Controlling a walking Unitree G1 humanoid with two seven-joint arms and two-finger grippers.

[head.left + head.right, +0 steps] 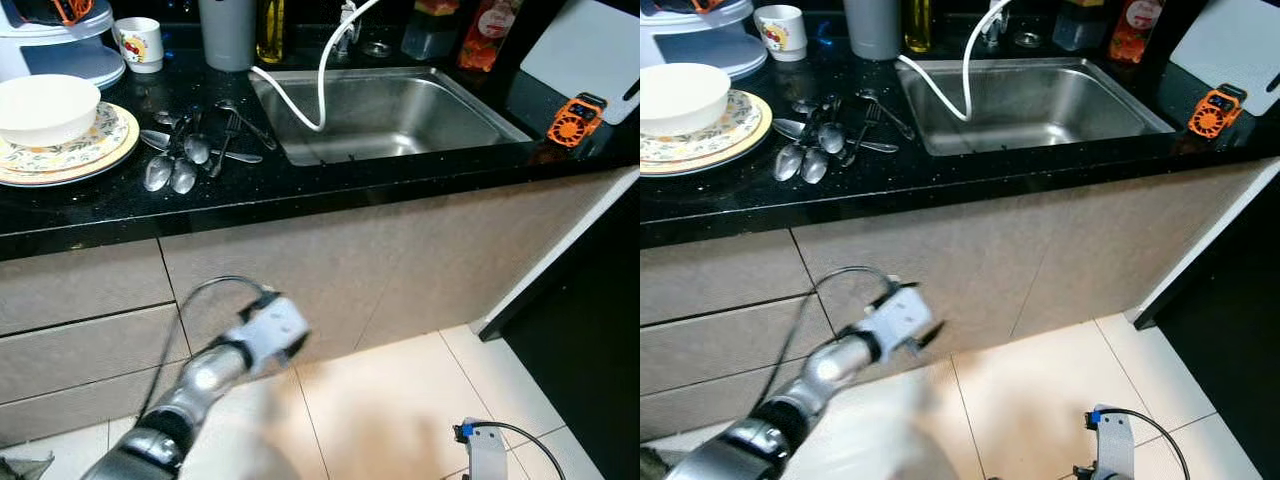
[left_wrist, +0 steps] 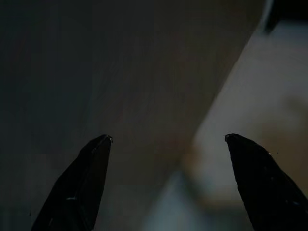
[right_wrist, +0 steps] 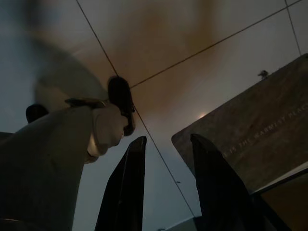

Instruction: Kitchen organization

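Several spoons and forks (image 1: pixel 195 150) lie loose on the black counter (image 1: pixel 300 190), left of the steel sink (image 1: pixel 390 110). A white bowl (image 1: pixel 45 105) sits on stacked patterned plates (image 1: pixel 105 150) at the counter's far left, with a mug (image 1: pixel 140 42) behind them. My left arm (image 1: pixel 262 332) is raised in front of the beige cabinet, below the counter edge. My left gripper (image 2: pixel 168 137) is open, holding nothing and facing the cabinet front. My right gripper (image 3: pixel 167 139) hangs low over the floor tiles, its fingers apart and holding nothing.
A white hose (image 1: pixel 300 95) loops into the sink. A grey canister (image 1: pixel 228 30), bottles (image 1: pixel 487 35), an orange gadget (image 1: pixel 575 118) and a white cutting board (image 1: pixel 590 45) stand around the sink. Drawers (image 1: pixel 80 290) sit under the counter at left. A dark opening (image 1: pixel 590 330) is at right.
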